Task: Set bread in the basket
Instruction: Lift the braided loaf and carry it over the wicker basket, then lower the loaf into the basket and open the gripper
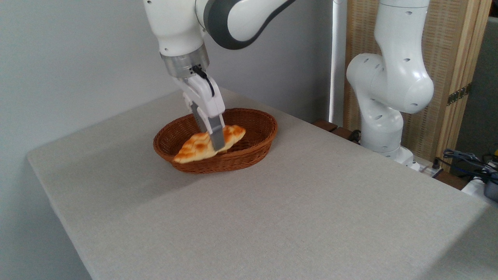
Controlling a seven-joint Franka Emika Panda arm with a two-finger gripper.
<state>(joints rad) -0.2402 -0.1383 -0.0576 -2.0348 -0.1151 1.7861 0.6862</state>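
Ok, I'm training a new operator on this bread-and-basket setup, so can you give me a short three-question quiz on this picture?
1. True or false: the gripper is shut on the bread.
2. Where is the bread? A) flat on the table B) over the basket, at a tilt C) behind the basket
3. Fill in: the bread's lower tip points toward the basket's ____ rim.

Key: 1 false. 2 B; its left tip sits lower, over the rim. 3 near (front-left).
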